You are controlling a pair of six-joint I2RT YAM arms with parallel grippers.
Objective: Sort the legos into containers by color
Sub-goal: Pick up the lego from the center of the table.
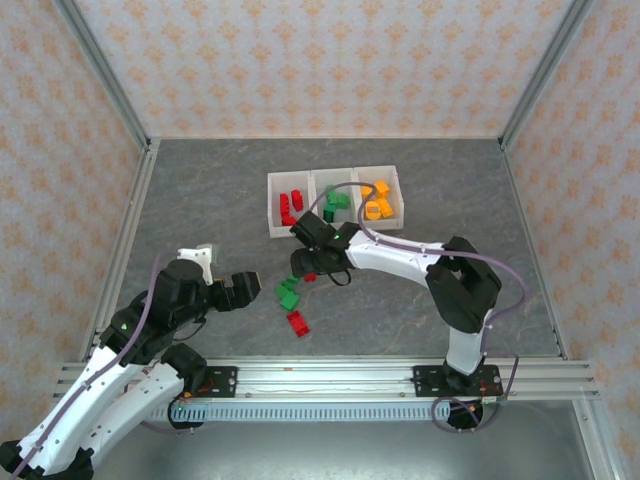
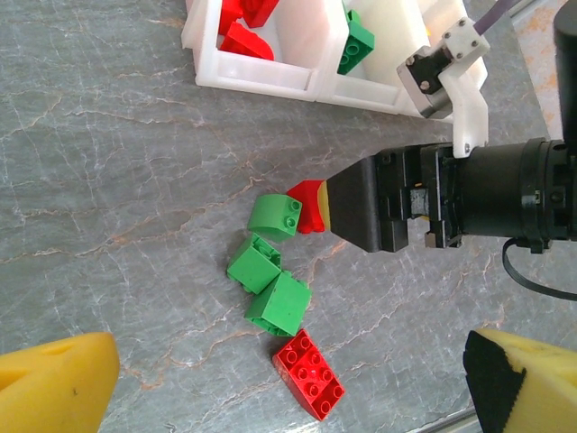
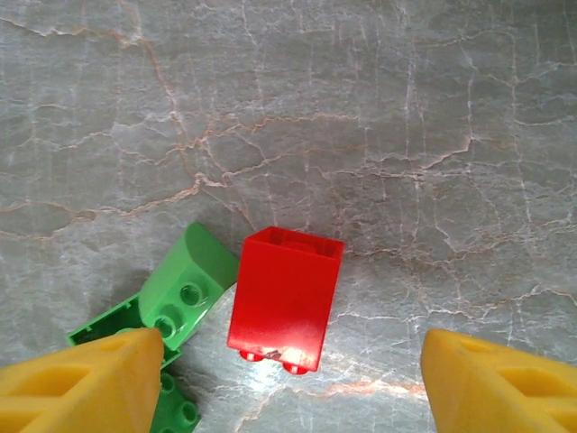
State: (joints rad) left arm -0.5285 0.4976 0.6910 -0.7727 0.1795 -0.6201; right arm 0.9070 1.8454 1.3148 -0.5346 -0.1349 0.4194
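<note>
The containers (image 1: 272,212) stand in a row at mid-table, with red legos (image 1: 291,205) in the left one, green (image 1: 337,201) in the middle and orange (image 1: 378,200) on the right. Loose legos lie in front: a red block (image 3: 284,302) on its side, a rounded green one (image 3: 185,284), two green cubes (image 2: 270,287) and a flat red brick (image 2: 308,374). My right gripper (image 3: 288,388) hangs open over the red block, with a wide gap on either side of it. My left gripper (image 2: 288,397) is wide open and empty, high above the table to the left of the loose legos.
The right arm's black wrist (image 2: 379,212) sits close beside the loose pile in the left wrist view. An aluminium rail (image 1: 330,380) runs along the table's near edge, and patterned walls enclose the grey marbled tabletop (image 1: 200,200).
</note>
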